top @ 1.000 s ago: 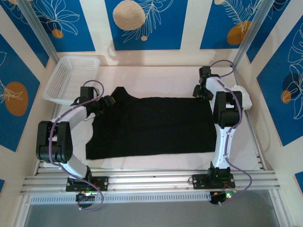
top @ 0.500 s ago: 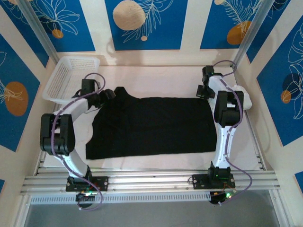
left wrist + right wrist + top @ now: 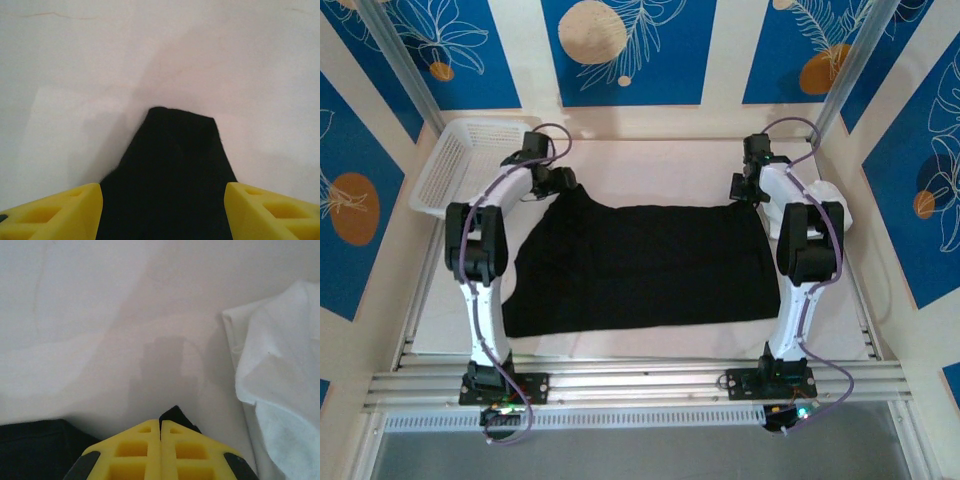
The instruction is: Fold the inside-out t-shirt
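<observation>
The black t-shirt [image 3: 640, 265] is lying flat in the middle of the desk [image 3: 660, 165]. The left pincer [image 3: 558, 183] is sitting wide apart over its far left corner. The right pincer [image 3: 742, 191] is pinching its far right corner tight, beside a white cloth [image 3: 280, 390].

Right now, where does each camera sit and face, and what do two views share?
Top external: above and behind the bases, looking down on the spread t-shirt; left arm, right arm show.
Left wrist: on the left arm, facing down; open left fingers straddle a black corner.
Right wrist: on the right arm, facing down; right fingers shut on a black corner.
Shared: the t-shirt.
</observation>
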